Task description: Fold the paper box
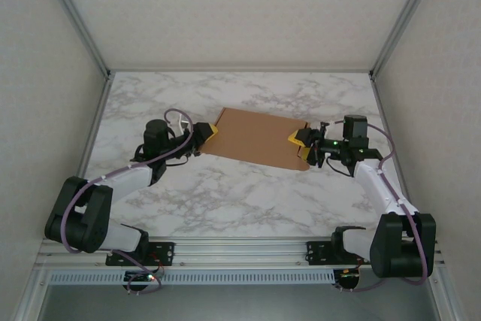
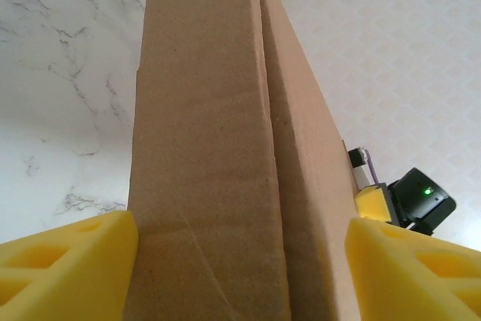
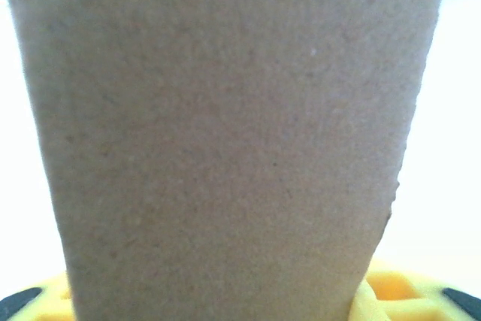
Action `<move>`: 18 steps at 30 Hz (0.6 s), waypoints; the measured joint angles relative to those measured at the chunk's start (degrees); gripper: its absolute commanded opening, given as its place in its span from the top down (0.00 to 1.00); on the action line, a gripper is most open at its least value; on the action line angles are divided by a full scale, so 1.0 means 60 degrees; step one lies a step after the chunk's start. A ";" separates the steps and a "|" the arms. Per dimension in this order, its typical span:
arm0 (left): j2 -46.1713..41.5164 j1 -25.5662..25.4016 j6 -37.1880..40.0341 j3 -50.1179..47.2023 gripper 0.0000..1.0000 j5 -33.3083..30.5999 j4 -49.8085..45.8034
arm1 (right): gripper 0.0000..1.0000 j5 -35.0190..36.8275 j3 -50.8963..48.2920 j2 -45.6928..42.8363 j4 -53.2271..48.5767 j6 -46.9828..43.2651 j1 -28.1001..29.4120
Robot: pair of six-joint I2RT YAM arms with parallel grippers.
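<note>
While right jaws clamp the paper box (image 1: 255,137), left jaws straddle it, grip unclear.

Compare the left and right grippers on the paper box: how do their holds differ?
The left gripper sits at the left edge of the paper box, the right gripper at its right edge. The left gripper's yellow fingers stand wide on either side of the cardboard, contact unclear; the right gripper appears closed on the cardboard, which lies close against its camera. Both straddle a box edge with yellow fingers.
</note>
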 measured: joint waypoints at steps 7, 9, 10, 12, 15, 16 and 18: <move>0.0007 -0.0044 0.0204 0.0000 0.18 -0.0036 -0.0091 | 0.63 0.0055 -0.0018 -0.0004 0.0273 0.0386 0.0033; 0.0025 -0.0044 0.0248 0.0011 0.17 -0.0033 -0.0222 | 0.63 0.0062 -0.0025 -0.0004 0.0251 0.0379 0.0040; 0.0029 -0.0044 0.0313 0.0047 0.17 -0.0033 -0.0386 | 0.63 0.0066 -0.0025 -0.0004 0.0219 0.0350 0.0044; 0.0029 -0.0044 0.0492 0.0157 0.17 -0.0040 -0.0747 | 0.63 0.0076 -0.0025 -0.0004 0.0084 0.0277 0.0062; -0.0015 0.0011 0.0685 0.0302 0.17 -0.0025 -0.1311 | 0.63 0.0127 -0.0022 -0.0047 -0.0175 0.0047 0.0069; -0.0055 0.0051 0.0783 0.0331 0.17 -0.0018 -0.1621 | 0.64 0.0131 -0.0011 -0.0087 -0.0244 -0.0066 0.0069; -0.0189 0.0098 0.1031 0.0404 0.17 -0.0022 -0.2211 | 0.64 0.0193 0.0025 -0.0189 -0.0426 -0.0280 0.0069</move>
